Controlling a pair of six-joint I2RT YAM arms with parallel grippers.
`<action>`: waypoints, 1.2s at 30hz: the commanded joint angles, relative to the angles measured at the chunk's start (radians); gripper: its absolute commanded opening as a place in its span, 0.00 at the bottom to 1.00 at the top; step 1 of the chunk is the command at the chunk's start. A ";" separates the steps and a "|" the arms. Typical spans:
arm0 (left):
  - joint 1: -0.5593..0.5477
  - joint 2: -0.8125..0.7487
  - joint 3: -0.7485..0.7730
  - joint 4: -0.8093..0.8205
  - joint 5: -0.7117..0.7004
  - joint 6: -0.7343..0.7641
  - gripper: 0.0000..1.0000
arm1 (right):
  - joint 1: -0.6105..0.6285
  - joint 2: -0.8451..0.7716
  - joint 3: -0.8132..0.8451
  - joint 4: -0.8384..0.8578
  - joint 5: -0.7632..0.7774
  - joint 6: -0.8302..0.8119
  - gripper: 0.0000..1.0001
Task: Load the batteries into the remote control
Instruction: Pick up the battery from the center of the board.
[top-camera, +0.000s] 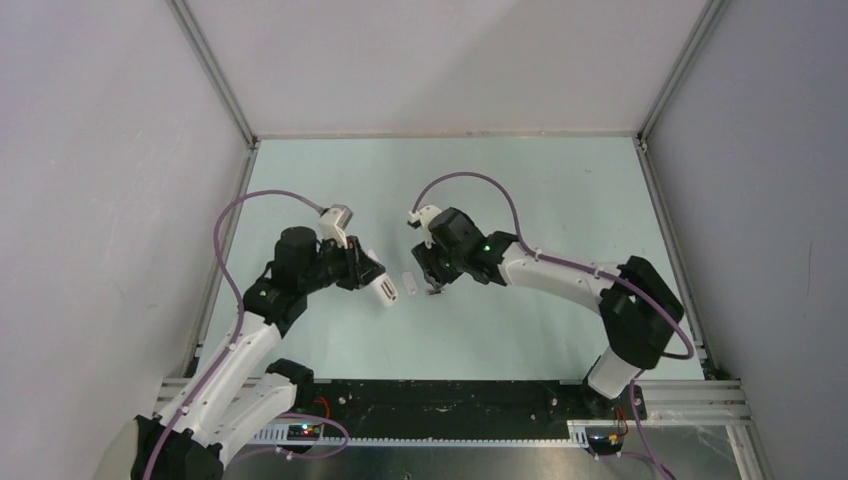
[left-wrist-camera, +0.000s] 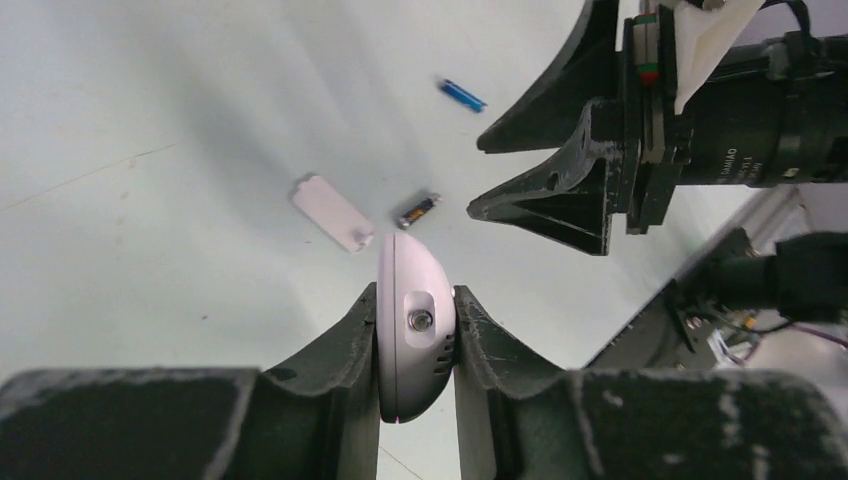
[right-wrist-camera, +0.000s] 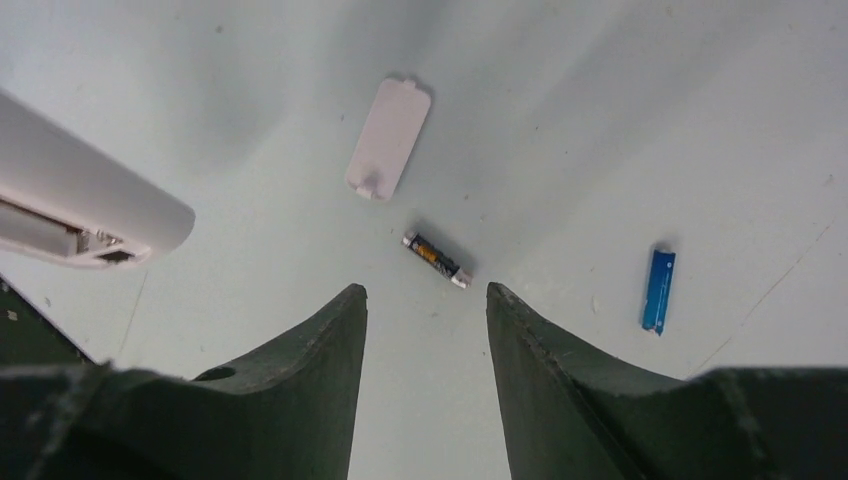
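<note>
My left gripper (left-wrist-camera: 416, 295) is shut on the white remote control (left-wrist-camera: 412, 320), held edge-on above the table; the remote also shows in the top view (top-camera: 386, 289) and at the left of the right wrist view (right-wrist-camera: 80, 215), its open battery bay showing. The dark grey-brown battery (right-wrist-camera: 437, 259) lies on the table just beyond my open, empty right gripper (right-wrist-camera: 427, 290); it also shows in the left wrist view (left-wrist-camera: 419, 209). The bright blue battery (right-wrist-camera: 658, 290) lies to its right, and shows in the left wrist view (left-wrist-camera: 462, 94). My right gripper (top-camera: 434, 282) hovers over them.
The white battery cover (right-wrist-camera: 388, 138) lies flat on the table past the dark battery, also seen in the left wrist view (left-wrist-camera: 334, 212) and the top view (top-camera: 408, 277). White walls with metal frame rails (top-camera: 216, 90) enclose the pale table.
</note>
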 joint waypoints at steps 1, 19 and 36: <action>0.009 -0.035 0.014 -0.010 -0.169 0.015 0.00 | -0.012 0.080 0.141 -0.134 0.111 0.215 0.51; 0.013 -0.124 -0.024 -0.012 -0.350 -0.031 0.00 | 0.007 0.205 0.161 -0.302 0.156 1.411 0.47; 0.013 -0.133 -0.023 -0.013 -0.348 -0.011 0.00 | -0.068 0.310 0.156 -0.305 0.055 1.670 0.38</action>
